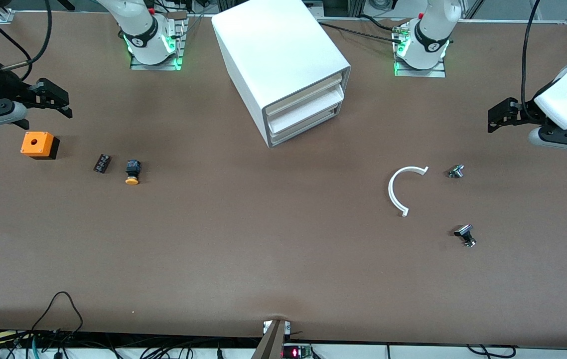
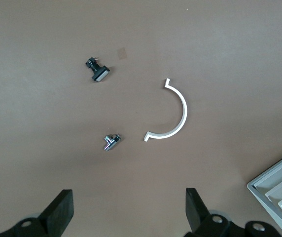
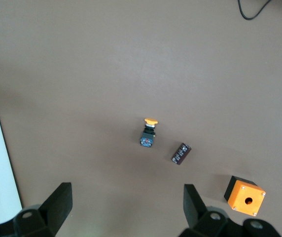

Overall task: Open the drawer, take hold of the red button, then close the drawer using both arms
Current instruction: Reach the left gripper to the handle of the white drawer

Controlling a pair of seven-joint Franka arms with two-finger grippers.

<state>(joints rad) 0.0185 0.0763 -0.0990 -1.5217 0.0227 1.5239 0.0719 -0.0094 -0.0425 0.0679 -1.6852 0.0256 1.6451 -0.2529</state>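
The white cabinet stands between the two arm bases, and its stacked drawers are all shut. One corner of it shows in the left wrist view. No red-capped button is in view. My left gripper hangs open and empty over the table's left-arm end; its own view shows bare table between the fingers. My right gripper hangs open and empty over the right-arm end, above the orange box; its own view also shows bare table between the fingers.
Beside the orange box lie a small black block and a yellow-capped button. Toward the left arm's end lie a white C-shaped piece and two small metal parts.
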